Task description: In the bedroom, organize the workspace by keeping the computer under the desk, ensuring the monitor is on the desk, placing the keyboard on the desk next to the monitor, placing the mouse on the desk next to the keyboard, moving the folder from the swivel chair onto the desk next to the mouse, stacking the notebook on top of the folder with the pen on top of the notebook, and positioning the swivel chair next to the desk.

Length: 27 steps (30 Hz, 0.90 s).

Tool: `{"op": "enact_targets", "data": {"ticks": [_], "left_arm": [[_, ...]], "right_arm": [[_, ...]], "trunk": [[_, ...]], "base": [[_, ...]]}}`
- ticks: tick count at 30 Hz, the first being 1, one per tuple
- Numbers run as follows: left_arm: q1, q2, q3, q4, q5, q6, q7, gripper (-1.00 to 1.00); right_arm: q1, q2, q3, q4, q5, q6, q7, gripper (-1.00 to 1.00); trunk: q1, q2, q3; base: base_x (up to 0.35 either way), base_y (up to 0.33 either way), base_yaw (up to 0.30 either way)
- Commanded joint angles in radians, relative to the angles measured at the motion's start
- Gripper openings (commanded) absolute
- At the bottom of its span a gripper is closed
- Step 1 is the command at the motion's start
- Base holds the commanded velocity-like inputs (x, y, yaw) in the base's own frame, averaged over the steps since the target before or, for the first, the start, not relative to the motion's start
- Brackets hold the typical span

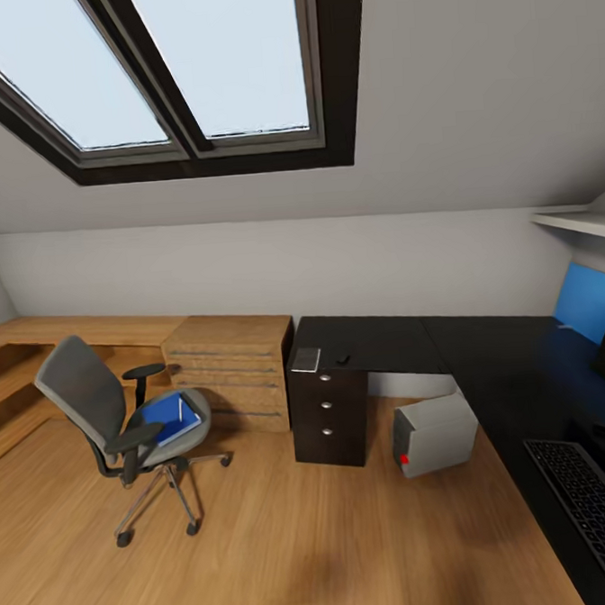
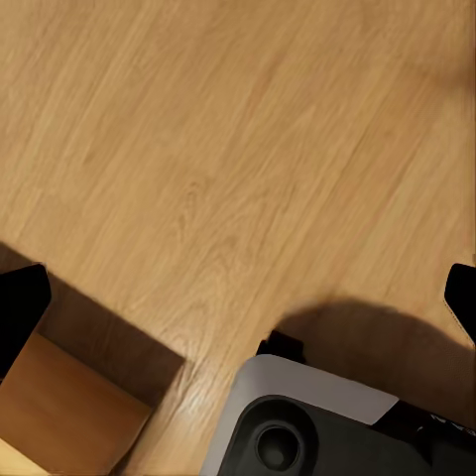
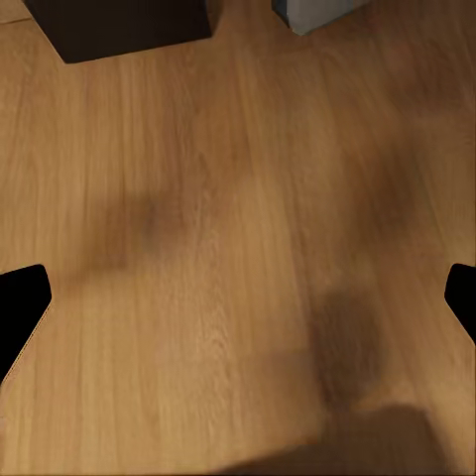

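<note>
Head view: flat blue folder (image 1: 169, 418) on padded grey swivel chair (image 1: 121, 422).

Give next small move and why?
Probably drive toward the swivel chair: the folder lies on its seat, out of reach, while the desk holds the keyboard. Both wrist views show open jaws over bare floor.

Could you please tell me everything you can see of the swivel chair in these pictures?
The swivel chair stands upright on the wooden floor, apart from the desk and near the light wooden drawer chest. It has a grey padded seat and back, black armrests, and a chrome star base on black casters. The back is turned to the left of the head view. The blue folder lies on its seat.
</note>
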Motion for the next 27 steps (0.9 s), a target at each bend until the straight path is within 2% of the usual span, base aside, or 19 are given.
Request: {"op": "enact_targets", "data": {"ticks": [1, 27], "left_arm": [[0.0, 0.0, -0.009, 0.0, 0.007, -0.002, 0.004, 1.0], [0.0, -0.001, -0.009, 0.0, 0.006, -0.001, 0.004, 1.0]], "right_arm": [[0.0, 0.0, 0.009, 0.0, -0.005, -0.003, -0.007, 1.0], [0.0, -0.001, 0.011, 0.008, 0.004, -0.005, -0.005, 1.0]], "trunk": [[0.001, -0.001, 0.0], [0.001, -0.001, 0.0]], "base": [[0.327, 0.001, 0.004], [0.327, 0.0, 0.001]]}}
